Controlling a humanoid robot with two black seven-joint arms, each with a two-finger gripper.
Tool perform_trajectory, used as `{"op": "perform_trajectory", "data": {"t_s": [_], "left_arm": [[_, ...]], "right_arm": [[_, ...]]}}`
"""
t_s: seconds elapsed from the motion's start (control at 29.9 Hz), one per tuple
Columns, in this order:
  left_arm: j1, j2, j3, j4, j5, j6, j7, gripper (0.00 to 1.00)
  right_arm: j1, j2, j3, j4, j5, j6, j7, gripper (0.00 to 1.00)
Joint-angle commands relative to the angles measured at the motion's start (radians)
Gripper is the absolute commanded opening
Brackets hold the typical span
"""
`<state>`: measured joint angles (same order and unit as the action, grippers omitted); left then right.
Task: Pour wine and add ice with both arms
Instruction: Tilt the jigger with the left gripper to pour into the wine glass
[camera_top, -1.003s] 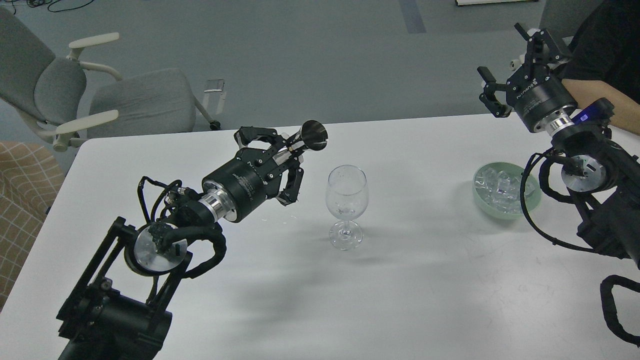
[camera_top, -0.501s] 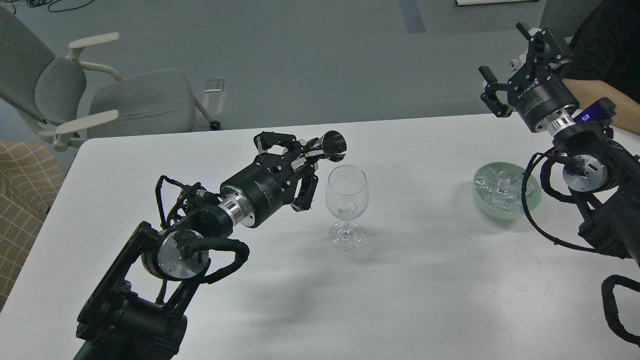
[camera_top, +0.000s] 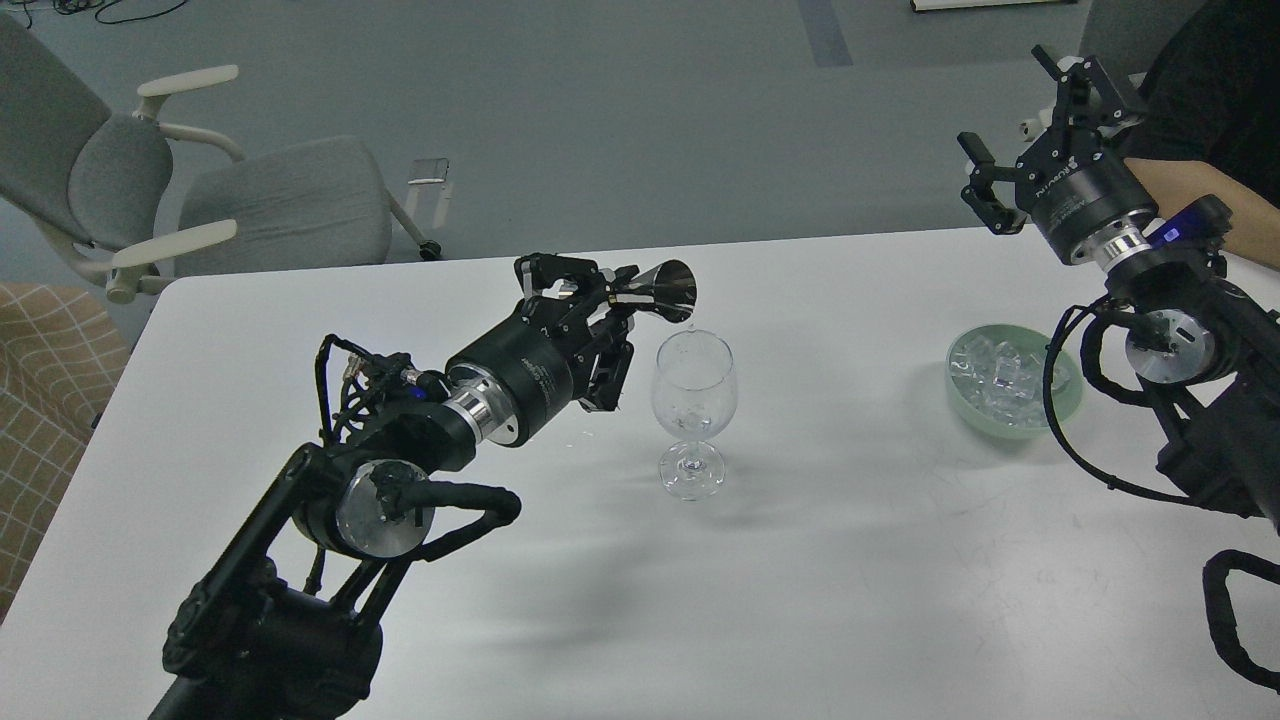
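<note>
My left gripper (camera_top: 608, 300) is shut on a small metal measuring cup (camera_top: 665, 291), tipped on its side with its mouth just above the left rim of the clear stemmed glass (camera_top: 693, 412). The glass stands upright mid-table. The wine is not clearly visible; I cannot tell whether a stream is falling. The ice (camera_top: 1000, 372) is a heap of clear cubes in a pale green bowl (camera_top: 967, 402) at the right. My right gripper (camera_top: 1035, 125) is open and empty, raised above the table's far right edge, well behind the bowl.
The white table (camera_top: 820, 560) carries only the glass and bowl. A person's bare forearm (camera_top: 1220, 210) and dark torso are at the far right behind my right arm. A grey office chair (camera_top: 200, 190) stands beyond the table's left far corner.
My left arm moved right and forward, bringing the metal cup from left of the glass to just above its rim and tipping it further. The right arm barely moved.
</note>
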<state>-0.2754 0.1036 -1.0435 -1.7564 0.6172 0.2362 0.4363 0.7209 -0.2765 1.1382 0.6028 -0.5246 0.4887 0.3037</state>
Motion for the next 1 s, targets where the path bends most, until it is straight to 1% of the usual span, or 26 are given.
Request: {"op": "perform_trajectory", "data": {"t_s": [0.0, 0.37, 0.7, 0.84, 0.97], "left_arm": [[-0.001, 0.004, 0.002, 0.000, 0.024, -0.005, -0.001, 0.00], [-0.021, 0.011, 0.007, -0.003, 0.096, -0.021, -0.010, 0.00], [-0.021, 0.013, 0.008, -0.005, 0.194, -0.089, -0.014, 0.00], [-0.018, 0.016, 0.010, -0.005, 0.246, -0.112, -0.040, 0.00], [-0.008, 0.018, 0.010, -0.005, 0.335, -0.170, -0.056, 0.00]], "right_arm": [[0.000, 0.000, 0.000, 0.000, 0.000, 0.000, 0.000, 1.00], [-0.002, 0.000, 0.000, 0.000, 0.000, 0.000, 0.000, 1.00], [-0.002, 0.000, 0.000, 0.000, 0.000, 0.000, 0.000, 1.00], [-0.005, 0.000, 0.000, 0.000, 0.000, 0.000, 0.000, 1.00], [-0.008, 0.002, 0.000, 0.000, 0.000, 0.000, 0.000, 1.00]]}}
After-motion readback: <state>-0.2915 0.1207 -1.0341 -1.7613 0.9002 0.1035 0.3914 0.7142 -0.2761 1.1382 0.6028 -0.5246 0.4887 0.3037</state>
